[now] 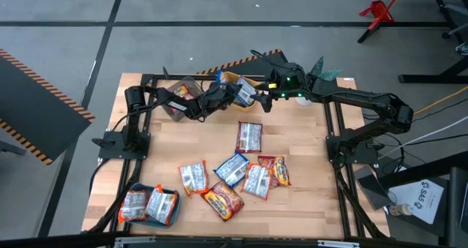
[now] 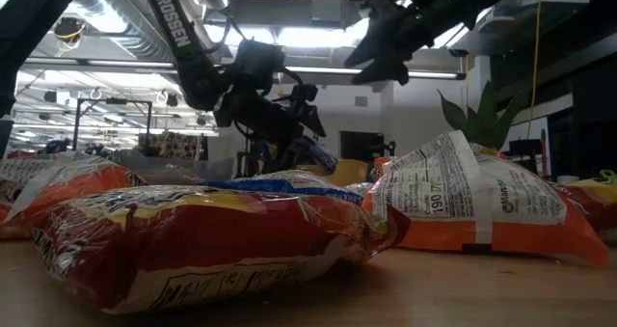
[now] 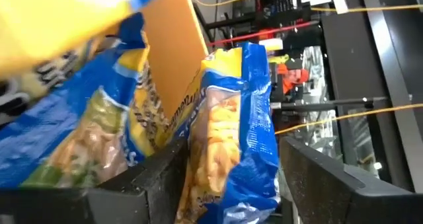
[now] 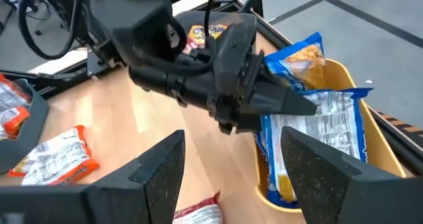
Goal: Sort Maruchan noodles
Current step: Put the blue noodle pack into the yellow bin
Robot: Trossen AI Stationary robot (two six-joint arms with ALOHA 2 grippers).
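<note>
An orange-red packet (image 2: 207,245) is seen right up against the low camera, lying flat on the wooden table (image 1: 307,142), with a silver-white and orange packet (image 2: 482,206) just beside it and a blue-yellow packet (image 2: 280,184) tucked behind. From above, that loose bunch of Maruchan noodles (image 1: 238,176) is spread across the middle of the table toward the near edge, with one silver-white packet (image 1: 248,137) lying apart from it, closer to the bins. Two more packets are held in the teal bin (image 1: 170,216) at the near left corner, and orange-red ones can be made out in the grey bin (image 1: 175,110) at the far side. The yellow bin (image 4: 380,135) sits next to the grey one, and blue-yellow packets (image 4: 310,135) are stood on end inside it. The left gripper (image 1: 235,96) is reached over the yellow bin's rim, with its fingers (image 3: 139,184) parted partway either side of a blue-yellow packet (image 3: 231,131) that's standing in the bin; the packet sits between them but whether it's actually being touched can't be told. The right gripper (image 1: 265,102) is parked just beside the left one, above the table by the yellow bin, its jaws held partly open with nothing in them.
</note>
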